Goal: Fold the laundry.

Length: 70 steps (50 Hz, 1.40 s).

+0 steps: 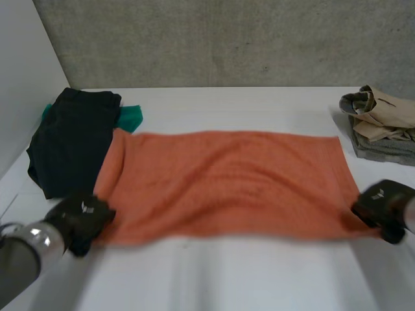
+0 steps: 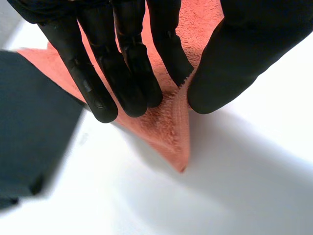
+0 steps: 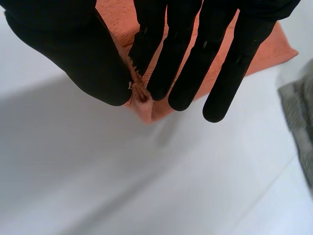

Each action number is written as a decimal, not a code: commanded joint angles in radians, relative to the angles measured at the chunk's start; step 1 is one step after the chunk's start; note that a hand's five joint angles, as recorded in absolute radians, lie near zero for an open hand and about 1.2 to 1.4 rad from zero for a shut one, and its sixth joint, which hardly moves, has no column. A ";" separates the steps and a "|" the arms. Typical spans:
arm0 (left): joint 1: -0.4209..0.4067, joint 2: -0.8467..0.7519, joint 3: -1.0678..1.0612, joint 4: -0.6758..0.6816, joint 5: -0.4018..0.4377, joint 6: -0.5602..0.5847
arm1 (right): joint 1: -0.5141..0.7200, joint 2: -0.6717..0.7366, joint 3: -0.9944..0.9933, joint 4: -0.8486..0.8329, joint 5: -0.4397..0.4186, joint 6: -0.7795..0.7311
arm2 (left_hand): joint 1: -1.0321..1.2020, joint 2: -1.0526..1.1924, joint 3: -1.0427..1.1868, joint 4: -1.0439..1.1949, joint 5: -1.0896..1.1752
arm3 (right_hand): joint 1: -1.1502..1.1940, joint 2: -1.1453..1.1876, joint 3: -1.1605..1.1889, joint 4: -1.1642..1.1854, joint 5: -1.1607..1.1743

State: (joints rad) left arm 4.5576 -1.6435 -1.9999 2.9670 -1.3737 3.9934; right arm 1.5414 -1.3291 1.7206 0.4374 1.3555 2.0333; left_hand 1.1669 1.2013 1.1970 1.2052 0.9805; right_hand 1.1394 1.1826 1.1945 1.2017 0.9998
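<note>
Orange towel [image 1: 227,184]: open, its near edge held up off the white table [image 1: 246,278], its long run going from my left hand [image 1: 81,220] across to my right hand [image 1: 382,207]. The near edge stretches between the two.

Left hand: on the near corner at its end of the towel. Fingers [image 2: 124,73] straight and close together, laid on top of the cloth. Thumb [image 2: 230,63] comes in against the hem from the other side. The corner is pinched between them, and its tip sticks out past my fingertips.

Right hand: on the other near corner. Thumb [image 3: 83,54] and the finger next to it nip a small bunched bit of the corner. The remaining fingers are straight, side by side over the cloth.

Beyond my left hand: a dark garment [image 1: 71,139], right against the towel's short end, with a green cloth [image 1: 130,116] peeking from under its far side.

Beyond my right hand: a pile of grey and beige clothes [image 1: 382,126], near the towel's far corner. I cannot tell whether they touch.
</note>
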 commanded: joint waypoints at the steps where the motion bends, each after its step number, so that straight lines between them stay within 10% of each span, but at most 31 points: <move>1: 0.021 0.041 0.026 -0.042 0.001 0.041 | -0.058 -0.055 0.021 -0.046 -0.016 -0.039 | 0.229 0.195 0.199 0.191 0.241 | 0.257 0.214 0.202 0.195 0.222; 19: -0.123 -0.442 0.444 0.520 -0.016 -0.060 | 0.092 0.278 -0.191 -0.689 0.123 0.219 | 0.229 0.195 0.199 0.191 0.241 | 0.257 0.214 0.202 0.195 0.222; 42: -0.150 -1.005 1.222 0.541 -0.128 -0.053 | 0.197 0.735 -0.731 -0.907 0.215 0.203 | 0.229 0.195 0.199 0.191 0.241 | 0.257 0.214 0.202 0.195 0.222; 45: -0.153 -1.022 1.242 0.540 -0.128 -0.053 | 0.201 0.766 -0.762 -0.905 0.211 0.200 | 0.229 0.195 0.199 0.191 0.241 | 0.147 0.104 0.092 0.085 0.112; 47: -0.161 -1.026 1.233 0.541 -0.127 -0.054 | 0.207 0.775 -0.765 -0.902 0.220 0.191 | -0.963 -0.997 -0.993 -1.001 -0.951 | -0.965 -1.008 -1.020 -1.027 -1.000; 61: -0.203 -0.790 0.968 0.587 -0.131 -0.118 | 0.237 0.499 -0.503 -0.864 0.182 0.416 | -0.992 -1.027 -1.022 -1.031 -0.980 | -0.965 -1.008 -1.020 -1.027 -1.000; 70: -0.201 -0.506 0.675 0.578 -0.125 -0.313 | 0.128 0.304 -0.366 -0.551 0.045 0.613 | -0.992 -1.027 -1.022 -1.031 -0.980 | -0.820 -0.863 -0.875 -0.882 -0.855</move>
State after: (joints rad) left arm 4.3538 -2.3142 -1.1489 3.5491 -1.5062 3.8003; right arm 1.7471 -0.9428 1.2937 -0.3170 1.4849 2.5606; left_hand 0.1910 0.2071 0.2162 0.2041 0.0523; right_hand 0.2294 0.2228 0.2242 0.2258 0.0569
